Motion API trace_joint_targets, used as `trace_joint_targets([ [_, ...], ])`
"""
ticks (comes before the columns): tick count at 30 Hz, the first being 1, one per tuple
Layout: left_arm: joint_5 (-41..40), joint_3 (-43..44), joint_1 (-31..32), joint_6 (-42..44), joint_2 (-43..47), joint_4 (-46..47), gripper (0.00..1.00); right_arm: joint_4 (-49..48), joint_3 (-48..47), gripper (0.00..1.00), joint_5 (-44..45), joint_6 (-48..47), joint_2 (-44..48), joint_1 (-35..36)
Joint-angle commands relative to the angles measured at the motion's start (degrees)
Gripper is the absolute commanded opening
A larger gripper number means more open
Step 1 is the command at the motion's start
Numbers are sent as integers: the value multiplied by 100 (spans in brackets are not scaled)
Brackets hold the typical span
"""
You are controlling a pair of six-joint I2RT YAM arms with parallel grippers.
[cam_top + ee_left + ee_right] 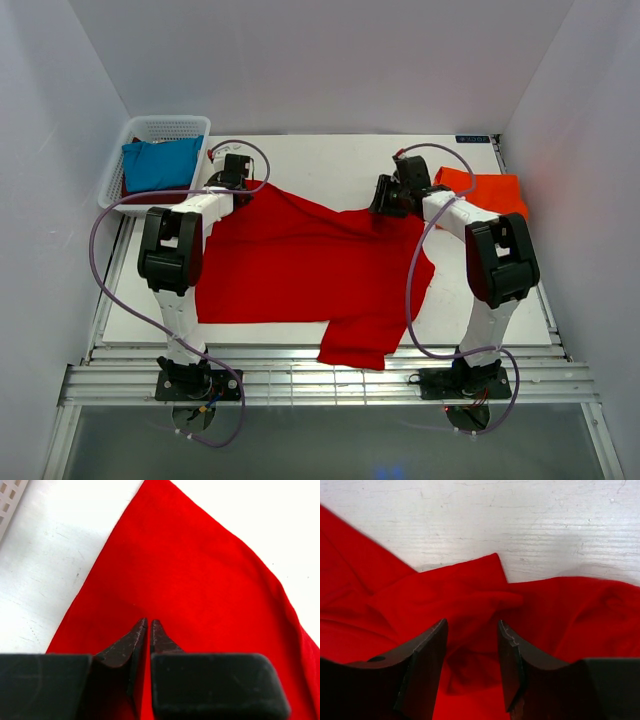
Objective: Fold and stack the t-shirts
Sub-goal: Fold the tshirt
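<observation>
- The bright red cloth t-shirt (300,265) lies spread open across the middle of the white table (330,160), with one sleeve hanging over the near edge.
- My left gripper (149,621) sits low over the shirt's far left corner, its fingers pressed almost together. I cannot tell whether a fold of cloth is caught between them.
- My right gripper (472,625) has its fingers spread apart above a bunched fold at the shirt's far edge, touching nothing that I can see.
- A folded orange-red t-shirt (490,190) rests at the far right of the table, just beyond my right wrist.
- A teal-blue t-shirt (162,163) lies in the white plastic mesh basket (170,122) at the far left, with what looks like dark maroon cloth (126,188) under it.
</observation>
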State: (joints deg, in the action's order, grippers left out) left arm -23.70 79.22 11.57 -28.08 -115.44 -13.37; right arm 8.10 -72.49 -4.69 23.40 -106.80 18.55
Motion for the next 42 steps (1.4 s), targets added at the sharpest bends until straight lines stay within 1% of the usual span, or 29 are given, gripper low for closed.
trace_joint_targets([
  [1,-3,67,47,13,443,-8,19,25,-81,50,-14,-46,-183,26],
  [4,-38,15,47,13,487,-8,19,-10,-90,50,-94,16,-323,35],
  [6,-47,-20,47,13,540,-8,18,-80,-73,48,-67,33,-411,61],
  [7,-29,-29,38,4,557,-26,17,-89,-81,37,-41,25,-455,61],
  [9,76,-47,38,-31,645,-43,9,-54,-247,19,82,-45,-612,61],
  [10,129,-91,38,-92,689,-78,5,-45,-335,9,134,-98,-674,61],
  [11,173,-117,55,-136,741,-105,0,-2,-588,8,222,-159,-745,61],
  [14,270,-293,56,-251,1031,-175,0,95,-1195,8,249,-484,-1105,70],
  [15,287,-337,64,-251,1215,-184,0,217,-1737,8,214,-651,-1323,70],
  [17,226,-407,64,-190,1374,-219,0,358,-2320,8,13,-792,-1535,70],
  [18,174,-416,64,-181,1444,-254,0,559,-2871,8,-66,-863,-1684,70],
  [20,120,-425,64,-146,1603,-272,0,710,-3235,8,-347,-951,-1721,79],
  [21,129,-468,64,-146,1647,-281,0,737,-3297,8,-392,-986,-1590,79],
  [23,164,-513,64,-146,1717,-281,0,650,-3018,8,-428,-1170,-1353,114],
  [24,173,-556,64,-163,1735,-281,0,597,-2825,8,-454,-1223,-1065,123],
  [25,191,-592,73,-224,1744,-289,0,544,-2397,8,-498,-1345,-949,132],
  [27,270,-671,99,-286,1770,-281,0,509,-1912,8,-612,-1460,-536,184],
  [28,287,-706,108,-347,1779,-281,0,526,-1370,8,-569,-1504,-395,272],
  [30,287,-837,152,-418,1840,-272,0,526,-796,8,-297,-1636,69,404],
  [31,279,-890,152,-479,1875,-263,0,483,-236,8,-52,-1671,220,596],
  [32,270,-943,161,-497,1928,-246,0,465,4,8,98,-1707,500,693],
  [34,270,-1066,179,-506,1964,-175,0,500,392,8,388,-1689,721,1017],
  [35,270,-1084,179,-497,1964,-166,0,552,672,8,764,-1646,905,1115],
  [38,261,-1058,196,-480,1911,-175,0,605,1068,9,1215,-1557,1213,1476],
  [41,138,-891,196,-427,1692,-166,0,745,1184,29,1470,-1531,1320,1643],
  [42,103,-830,196,-409,1535,-184,0,824,1211,39,1575,-1505,1355,1670],
])
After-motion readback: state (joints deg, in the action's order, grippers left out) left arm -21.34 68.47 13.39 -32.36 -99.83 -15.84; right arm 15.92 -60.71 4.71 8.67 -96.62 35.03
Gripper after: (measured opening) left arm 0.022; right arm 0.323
